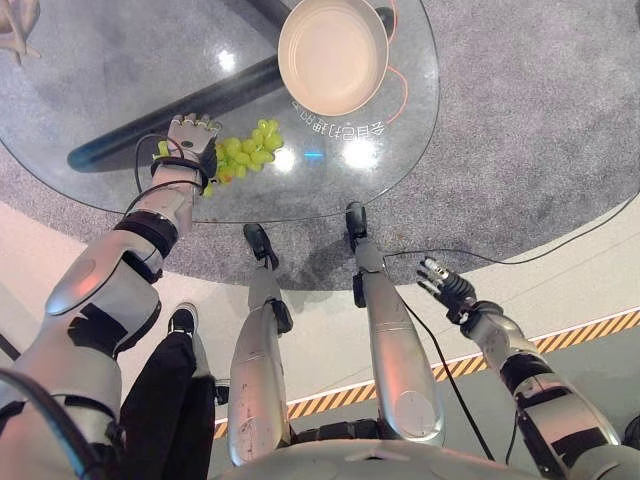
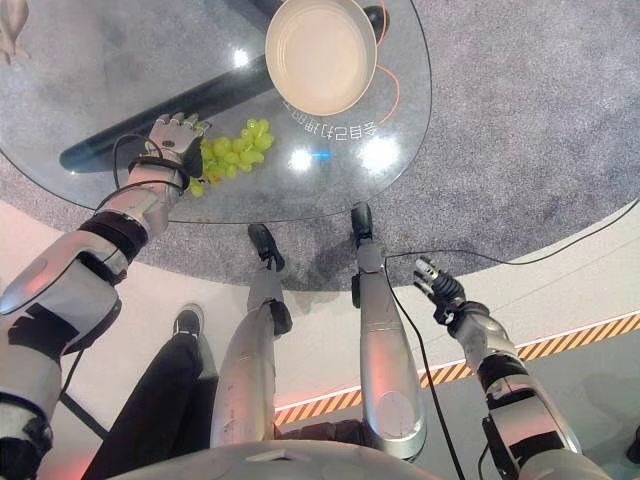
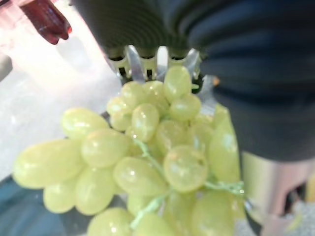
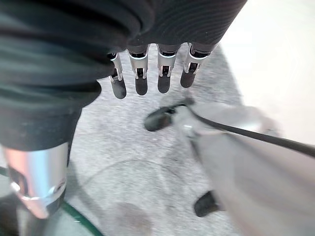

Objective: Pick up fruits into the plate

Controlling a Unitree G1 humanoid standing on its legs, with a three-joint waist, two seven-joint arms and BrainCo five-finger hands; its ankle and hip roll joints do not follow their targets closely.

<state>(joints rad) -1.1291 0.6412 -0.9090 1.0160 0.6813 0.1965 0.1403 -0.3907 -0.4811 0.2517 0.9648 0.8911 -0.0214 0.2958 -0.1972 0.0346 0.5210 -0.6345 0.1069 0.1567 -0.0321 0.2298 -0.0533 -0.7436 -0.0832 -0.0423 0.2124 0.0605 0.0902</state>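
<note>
A bunch of green grapes (image 1: pixel 248 152) lies on the round glass table (image 1: pixel 70 60) near its front edge. My left hand (image 1: pixel 190 140) hovers palm down over the bunch's left end, its fingers spread open. In the left wrist view the grapes (image 3: pixel 147 152) show close before the palm. An empty cream plate (image 1: pixel 333 52) stands on the table behind and to the right of the grapes. My right hand (image 1: pixel 447 285) hangs low at the right over the floor, fingers (image 4: pixel 141 78) straight, holding nothing.
A dark bar (image 1: pixel 150 125) runs under the glass behind the left hand. A pale object (image 1: pixel 14 30) sits at the table's far left. A person's dark trouser leg and shoe (image 1: pixel 175 370) stand at lower left. Yellow-black striped tape (image 1: pixel 590 328) crosses the floor.
</note>
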